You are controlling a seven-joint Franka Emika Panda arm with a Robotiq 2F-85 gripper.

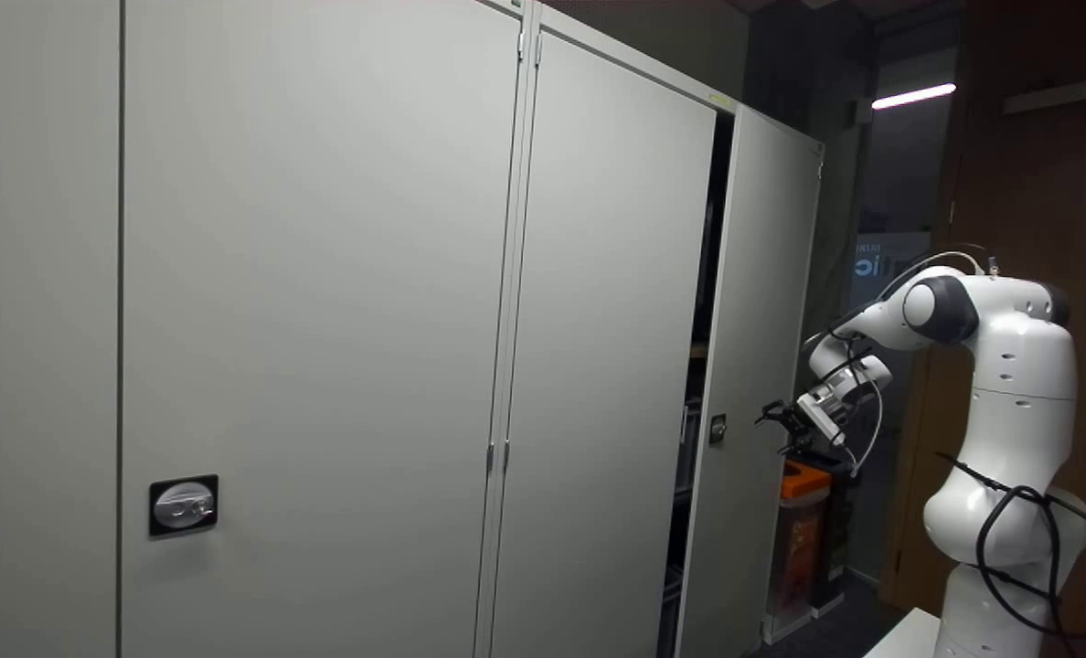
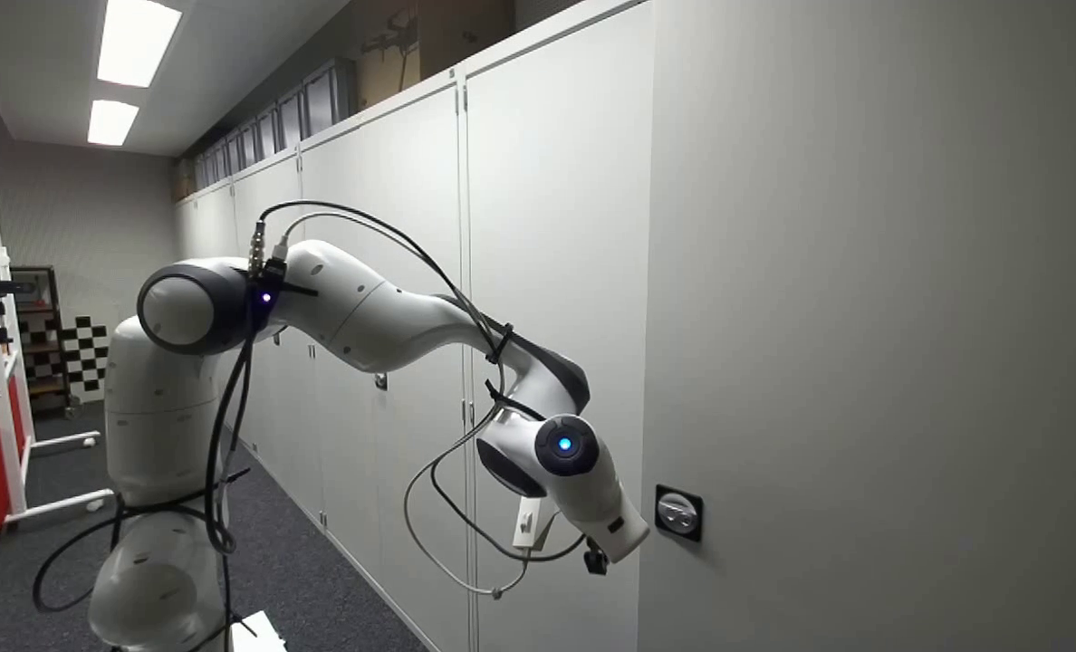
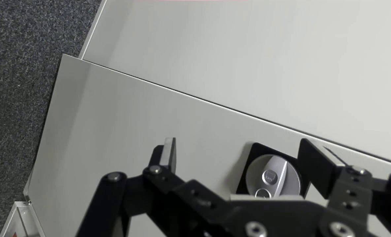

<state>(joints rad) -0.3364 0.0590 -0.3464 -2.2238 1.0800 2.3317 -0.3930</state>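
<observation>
The Robotiq gripper (image 3: pixel 238 144) has its fingers (image 3: pixel 168 154) spread wide with nothing between them, near the silver turn handle (image 3: pixel 274 177) but apart from it. Around the handle sits a square black plate (image 3: pixel 259 149), fixed to a grey cabinet door (image 1: pixel 762 274) that stands ajar. Next to the handle, across the dark gap (image 1: pixel 715 228), is the neighbouring cabinet door (image 1: pixel 607 274). Past the handle, toward the hinge side, stands an orange-topped bin (image 1: pixel 806 480); well below the handle lies dark carpet (image 3: pixel 17 82).
</observation>
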